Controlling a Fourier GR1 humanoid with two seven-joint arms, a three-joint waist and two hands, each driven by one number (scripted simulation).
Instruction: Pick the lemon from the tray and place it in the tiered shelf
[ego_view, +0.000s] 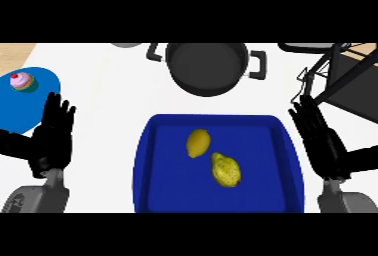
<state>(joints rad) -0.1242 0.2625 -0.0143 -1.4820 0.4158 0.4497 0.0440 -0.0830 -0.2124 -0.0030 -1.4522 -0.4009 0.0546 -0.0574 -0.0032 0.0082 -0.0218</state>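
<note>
Smooth oval lemon (197, 143) lies mid blue rectangular tray (145, 165), beside a bumpy yellow-green fruit (225, 171); left hand (52, 137) and right hand (319, 139) flank tray, fingers straight, holding nothing.

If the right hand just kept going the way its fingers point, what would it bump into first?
Most likely the black tiered shelf: the right hand points up the view and the frame stands just beyond its fingertips, though height is hard to judge from above.

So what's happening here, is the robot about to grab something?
Nothing is being handled yet. The left hand and right hand rest open on either side of a blue tray. In the tray lie a smooth lemon and a bumpier yellow-green fruit, untouched. The black tiered shelf waits at the right, behind the right hand. A dark pot sits beyond the tray.
</note>
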